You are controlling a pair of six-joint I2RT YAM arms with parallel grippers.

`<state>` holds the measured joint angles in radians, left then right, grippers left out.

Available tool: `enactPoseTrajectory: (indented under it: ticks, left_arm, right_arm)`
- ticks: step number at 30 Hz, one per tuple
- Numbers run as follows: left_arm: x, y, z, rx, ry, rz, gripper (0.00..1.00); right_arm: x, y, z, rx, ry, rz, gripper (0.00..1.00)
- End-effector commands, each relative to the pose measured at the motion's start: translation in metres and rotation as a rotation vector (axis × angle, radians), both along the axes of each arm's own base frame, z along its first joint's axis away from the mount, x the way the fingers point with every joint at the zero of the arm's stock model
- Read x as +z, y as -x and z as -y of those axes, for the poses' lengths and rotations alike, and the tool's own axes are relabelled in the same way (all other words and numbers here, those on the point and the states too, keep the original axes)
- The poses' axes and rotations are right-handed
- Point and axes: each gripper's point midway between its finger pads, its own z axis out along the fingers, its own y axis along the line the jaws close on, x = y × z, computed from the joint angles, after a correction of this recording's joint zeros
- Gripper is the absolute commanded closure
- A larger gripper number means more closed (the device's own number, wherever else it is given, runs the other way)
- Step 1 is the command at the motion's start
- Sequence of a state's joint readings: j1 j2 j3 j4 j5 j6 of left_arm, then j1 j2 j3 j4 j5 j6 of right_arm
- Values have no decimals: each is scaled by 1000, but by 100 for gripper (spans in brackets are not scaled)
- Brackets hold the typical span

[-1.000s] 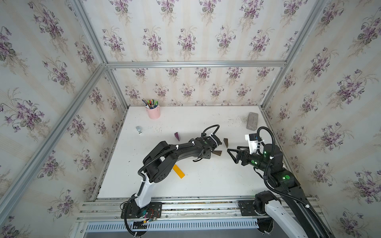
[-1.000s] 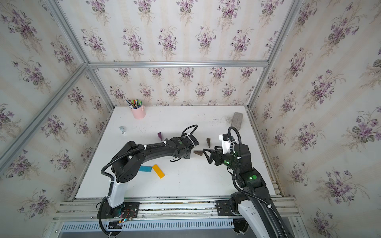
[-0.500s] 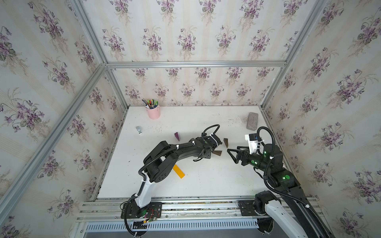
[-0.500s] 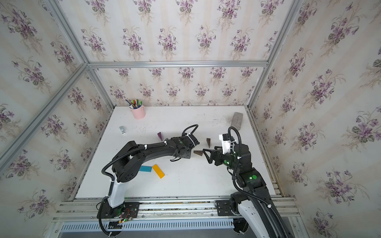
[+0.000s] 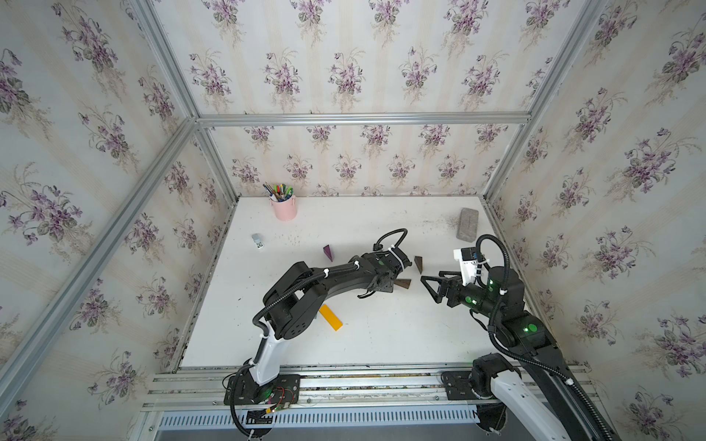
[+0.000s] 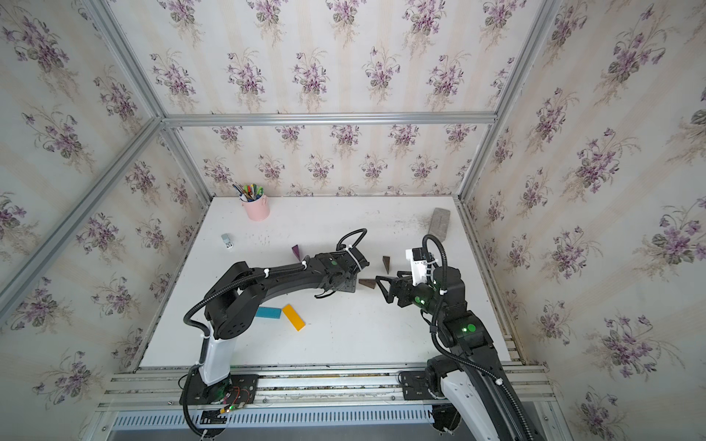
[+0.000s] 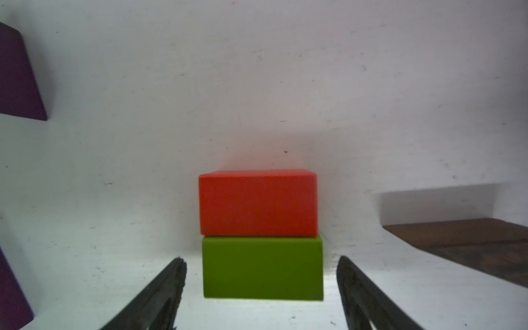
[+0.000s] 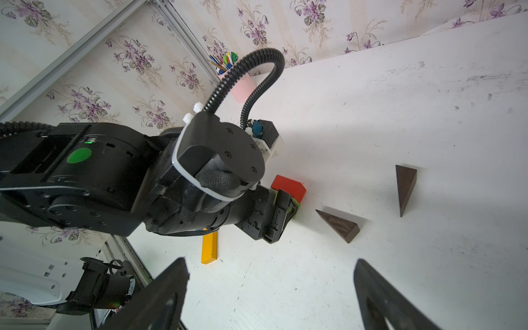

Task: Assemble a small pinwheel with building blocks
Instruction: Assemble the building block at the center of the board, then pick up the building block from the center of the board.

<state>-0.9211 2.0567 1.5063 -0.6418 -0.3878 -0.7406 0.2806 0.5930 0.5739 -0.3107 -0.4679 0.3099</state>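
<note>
Left wrist view shows the left end effector point(image 7: 261, 260) with its fingers point(image 7: 160, 291) spread. A strip of bare tabletop point(image 7: 285, 100) is visible on each side of the green block point(image 7: 263, 268) that lies between them. The green block lies flat with its long side against the red block point(image 7: 258, 203), only slightly offset.

The grip is off, and this reads as a release just made. Over the last second both top views show the left arm parked at the same spot and no block shifted, so the one change is the fingers parting around a block already set down.

For the task, this means the red-green centre of the pinwheel looks placed, and the blades come next. None of them touches the centre yet:
- One purple wedge point(image 7: 17, 77) and another purple wedge point(image 7: 11, 297) lie off to one side.
- A brown wedge point(image 7: 471, 245) lies flat on the other side.
- In a top view, a second brown wedge point(image 5: 418, 264) stands on edge just beyond it.

The yellow bar point(image 5: 331, 317) and blue bar point(image 6: 268, 312) lie near the left arm's base, well apart from the centre, so the stem is not begun.

The right end effector point(image 8: 271, 267) hangs above the tabletop as before. Its fingers are wide apart and empty, and it faces the brown wedges.

The likely risk is in the left arm's retreat, since a sideways drift could nudge the green block out of line.
</note>
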Motion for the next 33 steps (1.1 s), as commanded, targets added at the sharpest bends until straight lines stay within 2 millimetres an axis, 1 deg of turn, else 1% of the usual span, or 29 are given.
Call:
enactPoseTrajectory:
  ticks: [1,4,8,11,16,18,21,23,25,26,29,32,33]
  left_arm:
    - [5,-2,-5,7,-19,19,17]
    - [2,-1,-6,4,-28,16,20]
    - [0,0,-9,8,-36,17,20]
    - [12,-2,-10,-1,-32,45,19]
    - [46,-4,-14,-35,-3,118,16]
    - [61,-3,-19,-43,17,153,16]
    - [79,1,-33,-67,24,191,16]
    - [90,3,-48,-89,13,206,17]
    - [99,4,-65,-96,14,211,18]
    - [102,4,-77,-89,16,209,19]
    - [105,3,-113,-43,14,209,20]
    - [98,-5,-146,20,-18,176,22]
    - [96,-7,-151,33,-28,161,23]
  right_arm:
    - [6,-2,-2,12,-2,33,9]
    - [7,-2,-2,12,-2,32,9]
    - [7,-2,-2,12,-2,33,9]
    - [6,-2,-2,12,-2,32,9]
    - [5,-3,0,-1,3,27,9]
    - [5,-4,1,-11,6,30,9]
    - [5,-4,1,-10,6,28,9]
    - [3,-5,1,-7,9,20,10]
    - [0,-6,0,-6,14,10,10]
    - [-1,-6,0,-8,17,5,10]
    - [-3,-9,1,-20,26,-1,12]
    - [-4,-11,-4,-2,28,-21,15]
    - [-4,-11,-7,10,34,-28,15]
